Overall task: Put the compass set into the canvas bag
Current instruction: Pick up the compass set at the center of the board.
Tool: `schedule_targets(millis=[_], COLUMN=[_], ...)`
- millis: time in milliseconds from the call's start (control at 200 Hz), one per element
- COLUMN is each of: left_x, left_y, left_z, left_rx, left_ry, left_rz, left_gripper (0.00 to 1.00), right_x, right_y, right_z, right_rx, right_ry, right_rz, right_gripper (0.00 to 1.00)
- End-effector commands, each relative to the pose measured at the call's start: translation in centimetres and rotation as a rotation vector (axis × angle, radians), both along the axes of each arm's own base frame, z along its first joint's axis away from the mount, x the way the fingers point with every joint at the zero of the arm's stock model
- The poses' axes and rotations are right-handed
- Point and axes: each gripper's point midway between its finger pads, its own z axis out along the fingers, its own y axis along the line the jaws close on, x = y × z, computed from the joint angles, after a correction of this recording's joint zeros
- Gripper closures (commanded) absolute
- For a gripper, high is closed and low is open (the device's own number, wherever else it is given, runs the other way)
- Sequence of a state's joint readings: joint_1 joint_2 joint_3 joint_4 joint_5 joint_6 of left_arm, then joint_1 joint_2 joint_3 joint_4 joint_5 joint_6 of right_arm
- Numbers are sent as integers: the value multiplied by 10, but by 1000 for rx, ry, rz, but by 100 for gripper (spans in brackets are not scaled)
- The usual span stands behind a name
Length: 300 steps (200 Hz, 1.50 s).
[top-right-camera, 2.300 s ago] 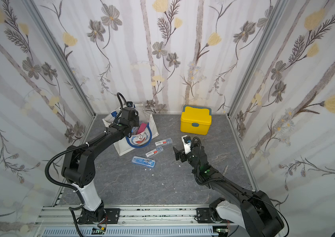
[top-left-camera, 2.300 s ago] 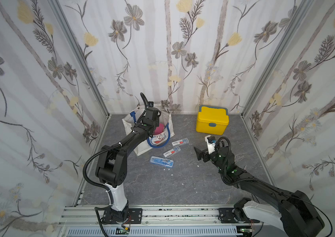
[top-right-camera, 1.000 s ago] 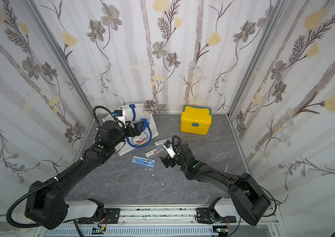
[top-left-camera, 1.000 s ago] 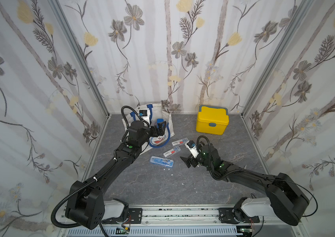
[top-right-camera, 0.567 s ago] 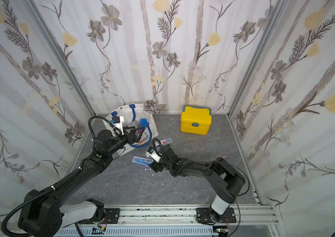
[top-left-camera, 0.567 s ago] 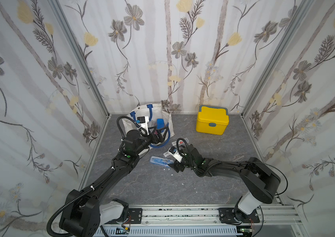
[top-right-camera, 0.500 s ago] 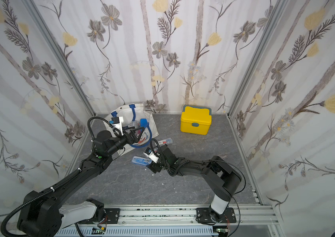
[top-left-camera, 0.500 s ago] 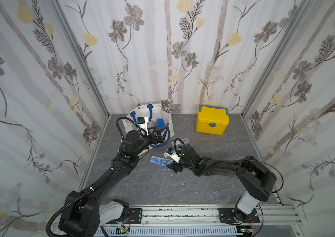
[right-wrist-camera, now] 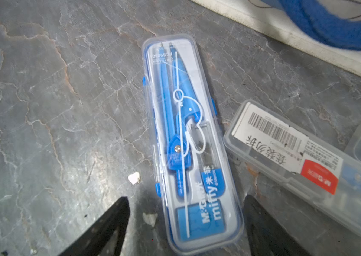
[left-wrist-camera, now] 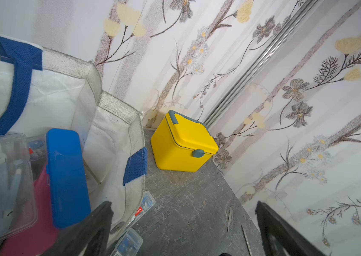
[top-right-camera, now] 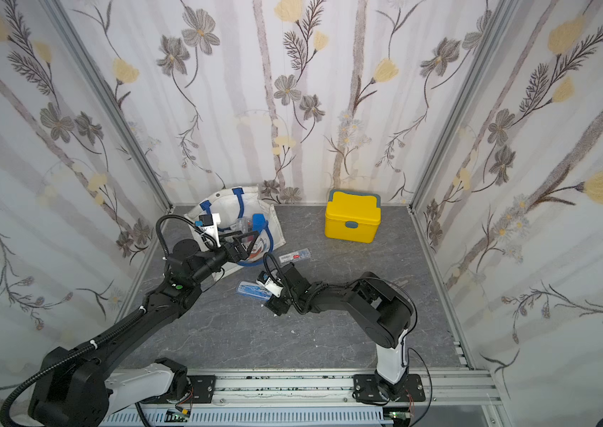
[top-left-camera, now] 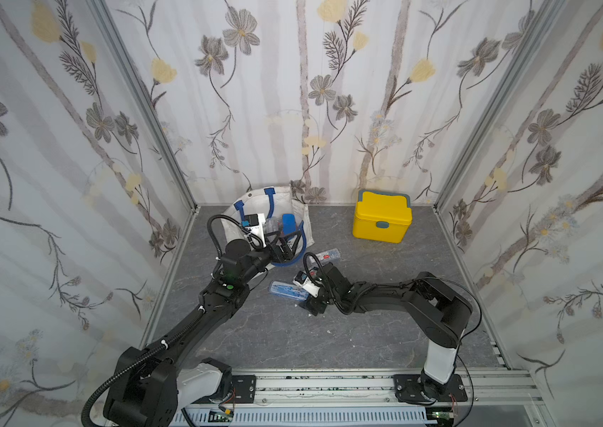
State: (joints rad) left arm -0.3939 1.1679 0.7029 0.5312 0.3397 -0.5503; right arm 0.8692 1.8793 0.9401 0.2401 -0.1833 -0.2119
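The compass set, a clear case holding a blue compass, lies flat on the grey floor. My right gripper is open and low over it, one finger on each side of the case's near end, with a gap on at least one side. The canvas bag stands open against the back wall, with a blue case and a clear case inside. My left gripper hangs wide open and empty by the bag's front rim.
A yellow lidded box stands at the back right. A second clear case with a barcode label lies right beside the compass set, and another lies near the bag. The bag's blue handle droops over the floor.
My right arm has swung left across the floor and come down over the compass set, its jaws narrowing. The left gripper has pulled back slightly from the bag, still open.
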Motion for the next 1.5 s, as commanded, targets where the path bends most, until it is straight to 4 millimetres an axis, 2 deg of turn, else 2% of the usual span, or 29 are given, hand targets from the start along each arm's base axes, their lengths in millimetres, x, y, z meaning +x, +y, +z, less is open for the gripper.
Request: schedule_targets(millis=[0, 65, 195, 315, 575, 714, 1004, 1264, 1269, 1284, 1339, 1364, 1494], left_x=[2, 2, 2, 2, 2, 2, 2, 3, 3, 3, 3, 3, 5], left_y=[0, 0, 0, 1, 2, 2, 3, 3, 3, 3, 3, 2, -1], left_z=[9, 9, 10, 12, 9, 7, 6, 6, 6, 7, 8, 9, 12], left_rx=[-26, -28, -25, -22, -16, -17, -17, -24, -25, -27, -32, -35, -60], left_ry=[-35, -33, -36, -42, -37, -33, -31, -26, -26, -27, -29, -30, -7], left_rz=[5, 3, 6, 13, 16, 17, 21, 26, 25, 25, 23, 22, 13], left_gripper=[0, 0, 0, 0, 0, 0, 0, 0, 0, 0, 0, 0, 0], right_x=[2, 2, -1, -5, -9, -10, -6, 4, 10, 12, 16, 18, 29], right_y=[3, 5, 10, 11, 5, 3, 3, -16, -21, -32, -43, -48, -76], right_z=[-2, -5, -12, -18, -27, -23, 17, 75, 78, 72, 79, 94, 118], right_rx=[-10, -18, -40, -68, -133, -120, 24, 226, 232, 225, 256, 284, 318], right_ry=[-11, -6, 24, 31, 25, 2, -91, -164, -171, -161, -176, -204, -281], right_rz=[21, 29, 67, 94, 112, 110, 76, -23, -40, -64, -106, -125, -237], right_gripper=[20, 21, 32, 38, 48, 50, 51, 51, 51, 51, 52, 52, 52])
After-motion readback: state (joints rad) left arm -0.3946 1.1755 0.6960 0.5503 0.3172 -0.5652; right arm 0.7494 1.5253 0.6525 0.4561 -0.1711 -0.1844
